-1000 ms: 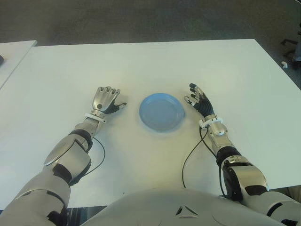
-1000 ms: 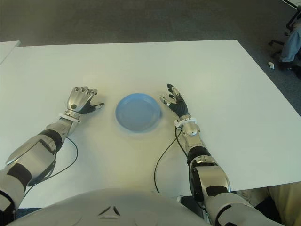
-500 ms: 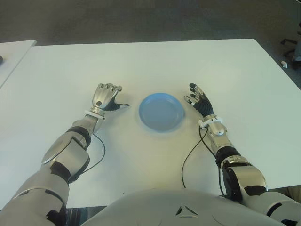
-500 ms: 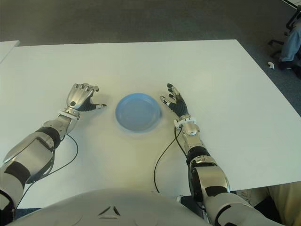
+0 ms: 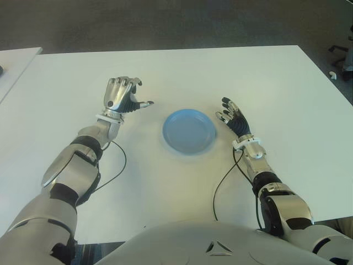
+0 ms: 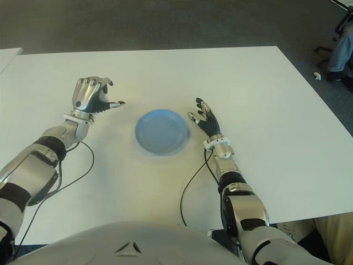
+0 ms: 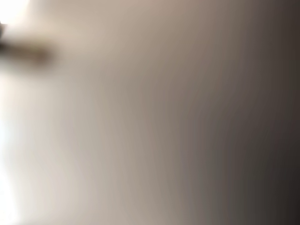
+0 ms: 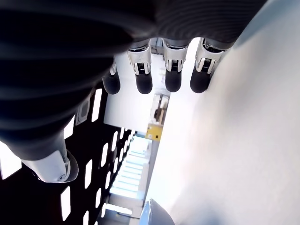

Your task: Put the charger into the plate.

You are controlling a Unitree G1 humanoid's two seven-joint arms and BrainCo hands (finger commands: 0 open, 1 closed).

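Note:
A blue plate (image 5: 189, 131) sits in the middle of the white table (image 5: 220, 72) with nothing in it. No charger shows in any view. My left hand (image 5: 122, 95) hangs raised above the table, left of the plate and slightly farther back, fingers loosely bent, thumb pointing toward the plate, nothing seen in it. Its wrist view shows only a blur. My right hand (image 5: 234, 117) shows just right of the plate with its fingers (image 8: 140, 79) spread and nothing in them. The plate's edge (image 8: 154, 213) appears in the right wrist view.
A second white table (image 5: 16, 61) stands at the far left. Thin black cables (image 5: 220, 187) trail from both wrists across the near part of the table. A chair base and a person's leg (image 6: 341, 49) stand on the dark carpet beyond the right edge.
My left hand has lifted off the table and moved away from me, staying left of the plate. The right hand and the plate have not moved.

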